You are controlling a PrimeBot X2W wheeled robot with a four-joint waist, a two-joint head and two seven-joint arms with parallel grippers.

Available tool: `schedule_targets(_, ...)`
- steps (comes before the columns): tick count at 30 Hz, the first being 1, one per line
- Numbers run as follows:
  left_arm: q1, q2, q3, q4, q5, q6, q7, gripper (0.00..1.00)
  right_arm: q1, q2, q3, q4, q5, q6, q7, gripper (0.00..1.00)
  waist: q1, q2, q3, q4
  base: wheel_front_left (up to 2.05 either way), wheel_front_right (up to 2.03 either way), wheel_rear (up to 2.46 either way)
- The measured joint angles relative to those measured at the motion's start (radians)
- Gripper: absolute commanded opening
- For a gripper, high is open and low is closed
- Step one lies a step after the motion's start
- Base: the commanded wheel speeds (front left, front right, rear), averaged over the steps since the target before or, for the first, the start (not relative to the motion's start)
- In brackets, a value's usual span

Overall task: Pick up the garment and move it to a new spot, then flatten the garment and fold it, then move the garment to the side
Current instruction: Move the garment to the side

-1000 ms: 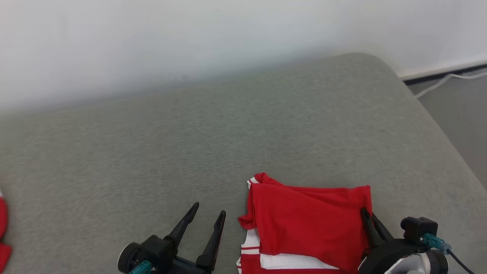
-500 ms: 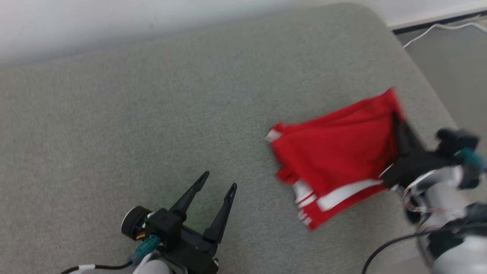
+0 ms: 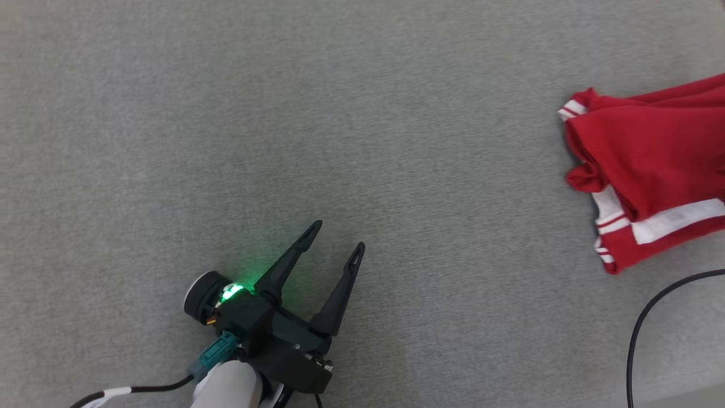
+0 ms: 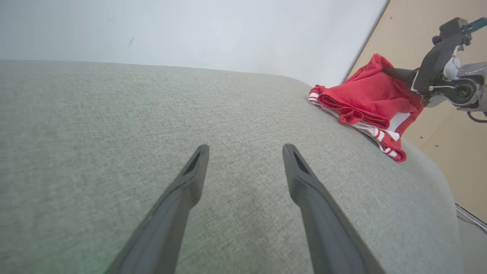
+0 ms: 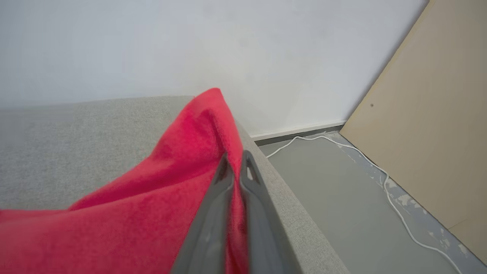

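Right wrist view: right gripper (image 5: 236, 155) w/ jaws pinched tight on one corner of the red garment (image 5: 152, 198). Corner lifted up, rest lying on the grey table (image 5: 57, 152), right by its edge, w/ floor (image 5: 323, 198) just past it. Other side: left gripper (image 3: 338, 235) well apart from garment, low over table, jaws spread wide, holding nothing.

What could go wrong, prob.:
- Could slide off the edge & drop to floor, if let go too close to that edge or pulled more that way.
- Could come unfolded, being held by 1 corner only. Easy to flop open at the loose layers & the bunched bit on a fast tug.
- Might slip out of jaws if only a thin bit of cloth pinched. Can't tell how much is in there.
- Might snag on the black cord (image 3: 643, 317) near the garment in head view, on a swing back across it.

Count:
- 1 garment, red w/ white stripes.
- 2 grippers, 2 fingers each, so 4.
- 1 table.
- 2 black cords, 1 white cord (image 5: 304, 137) on floor.
- 1 tan board (image 5: 430, 114) leaning by the wall (image 5: 152, 45).
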Motion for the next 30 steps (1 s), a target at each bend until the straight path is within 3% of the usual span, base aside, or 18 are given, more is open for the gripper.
schedule_targets(2,-0.001,-0.003,-0.005,-0.005,0.001,0.000,-0.001,1.00,0.000,-0.003,-0.031,0.007,-0.067,0.000,0.000,1.00,-0.0001,-0.0001,0.014,0.018,0.00,0.00,0.00)
schedule_targets(8,-0.004,-0.010,-0.003,-0.006,0.000,-0.001,-0.003,1.00,0.026,0.042,-0.127,-0.047,-0.170,0.000,0.000,1.00,0.0000,-0.0001,0.020,0.059,0.00,0.00,0.00)
schedule_targets(11,0.008,-0.005,0.022,0.003,-0.001,-0.001,-0.001,1.00,0.079,0.083,-0.125,-0.109,-0.178,0.000,0.000,1.00,-0.0001,-0.0001,-0.002,0.069,0.00,0.00,0.00)
schedule_targets(21,0.131,0.000,0.137,0.040,-0.020,0.038,0.002,1.00,0.326,0.220,0.098,-0.383,-0.049,0.000,0.000,1.00,-0.0003,-0.0002,-0.139,0.094,0.00,0.00,0.00)
schedule_targets(30,0.227,0.000,0.237,0.050,-0.021,0.099,0.001,1.00,0.513,0.300,0.208,-0.463,0.005,0.000,0.000,1.00,-0.0003,-0.0002,-0.266,0.132,0.00,0.00,0.00)
